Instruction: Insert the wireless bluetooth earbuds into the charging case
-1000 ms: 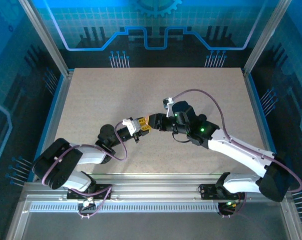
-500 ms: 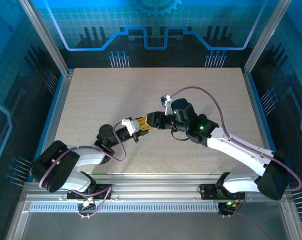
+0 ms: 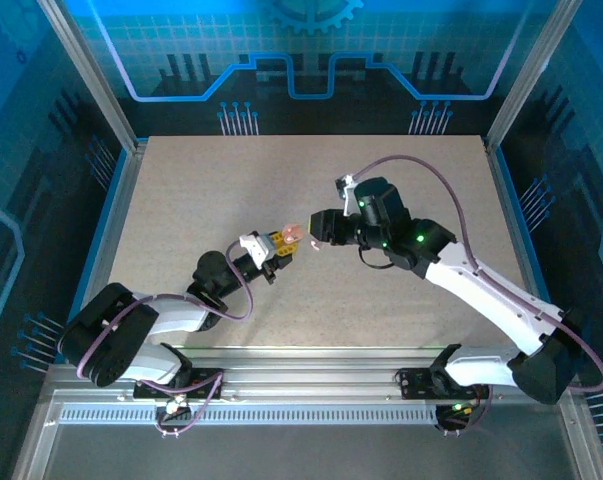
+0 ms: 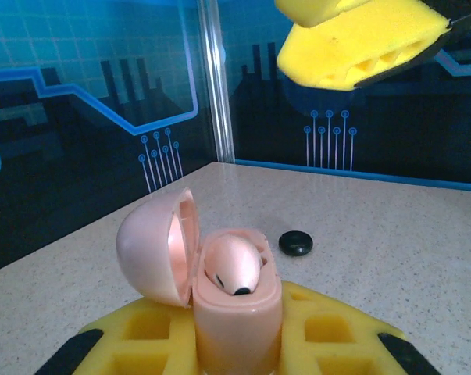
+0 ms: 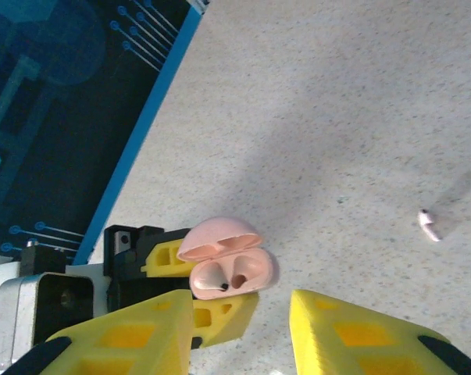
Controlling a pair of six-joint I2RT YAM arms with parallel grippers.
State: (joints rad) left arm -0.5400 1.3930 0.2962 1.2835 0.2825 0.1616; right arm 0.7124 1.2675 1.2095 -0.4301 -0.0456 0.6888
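- The left gripper (image 4: pixel 235 348) is clamped on the charging case (image 4: pixel 237 312). Its yellow fingers press the lower body from both sides and hold the case upright above the table (image 3: pixel 181 200), near the middle. I judge this is so the sockets face up for loading.
- The case's lid (image 4: pixel 158 248) is swung open to the left on its hinge, which leaves the top free.
- One pink earbud (image 4: pixel 233 264) already sits in a socket. In the right wrist view, the socket beside it looks empty.
- A small black round piece (image 4: pixel 296 243) lies on the table just beyond the case, apart from it. I cannot tell what it is.
- The right gripper (image 5: pixel 241 324) hovers just right of the case and a little above it. Its jaws are partly apart, with nothing between them and nothing touching them.
- A loose earbud (image 5: pixel 430 226), pale pink-white, lies on the bare table near the case but clear of it. It probably needs picking up next, and being small and rounded, it could easily slip.
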